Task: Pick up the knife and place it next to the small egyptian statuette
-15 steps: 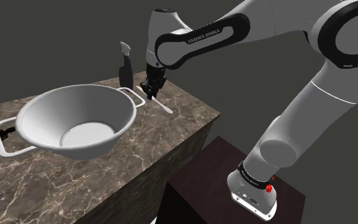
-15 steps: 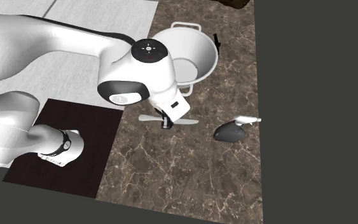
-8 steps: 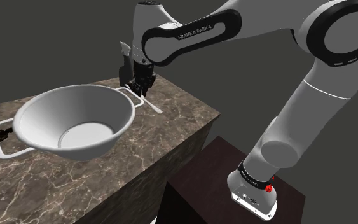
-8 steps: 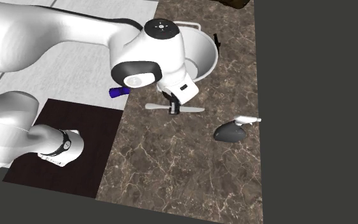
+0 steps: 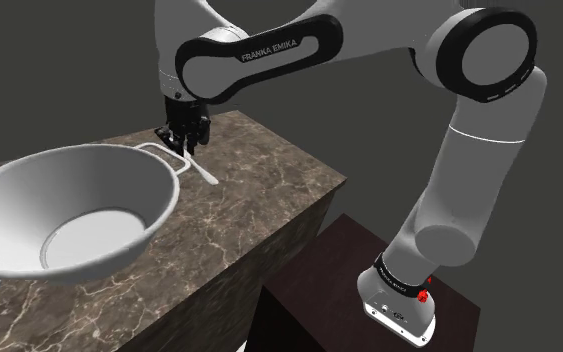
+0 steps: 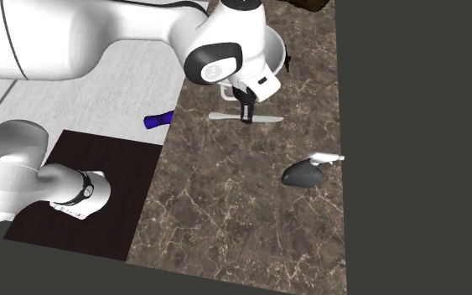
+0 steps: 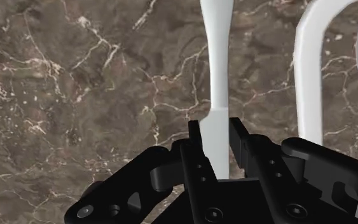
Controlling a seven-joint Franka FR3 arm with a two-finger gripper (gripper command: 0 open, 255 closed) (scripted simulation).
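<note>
1. Container: we record one white bowl (image 5: 119, 188) with loop handles (image 7: 306, 70) on the brown marble counter (image 6: 242, 218). Its inside presents plain white wall and a flat bottom.
2. Task item: the knife (image 6: 265, 119) is all white. It has a slim shaft that widens at a step just ahead of the fingers (image 7: 195, 137).
3. It lies level just beside the bowl's handle, running alongside it. We cannot tell whether it clears the counter.
4. End effector: the black gripper (image 7: 216, 143) is clamped on the knife near mid-length, with a pad on each narrow edge.
5. The spray bottle, dark with a white projection, stands well apart from the bowl, beyond the knife.
</note>
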